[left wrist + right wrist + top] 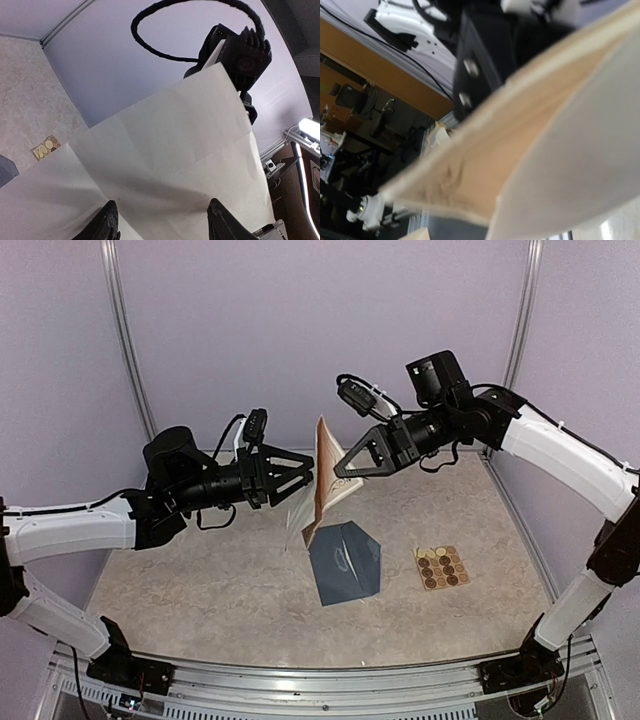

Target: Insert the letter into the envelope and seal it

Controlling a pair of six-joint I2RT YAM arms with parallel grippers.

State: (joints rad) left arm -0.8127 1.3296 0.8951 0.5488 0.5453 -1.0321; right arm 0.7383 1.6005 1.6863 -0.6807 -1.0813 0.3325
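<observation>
**Arm pose.** Both arms rise from their bases at the near edge of the table (200, 590) and reach inward, forearms about level, so the two wrists face each other above the middle of the table.

- The left gripper (312, 468) points right. Its black fingers (107, 222) stand apart, and the wrist view shows the sheet spanning the gap between them. You cannot tell from these views whether the pads touch the paper.
- The right gripper (340, 470) points left and down. Its jaws are closed on the upper part of the letter (322, 480) and hold it in the air, edge-on and nearly upright.

**Materials and shapes, near to far.**

- The envelope (347, 562) lies flat on the mottled beige table, directly below the held sheet. It is matte slate-blue paper with a triangular flap pointing to the right.
- You cannot tell whether the letter's lower edge touches the envelope's far-left corner.
- The sticker sheet (443, 567) lies to the right of the envelope, apart from it. It is a tan square with rows of round brown and pale stickers.
- The letter is thin cream paper with straight fold creases (175, 150). In the right wrist view it shows as blurred tan and white layers (560, 150).
- Behind everything stands a plain lilac wall (300, 320).
</observation>
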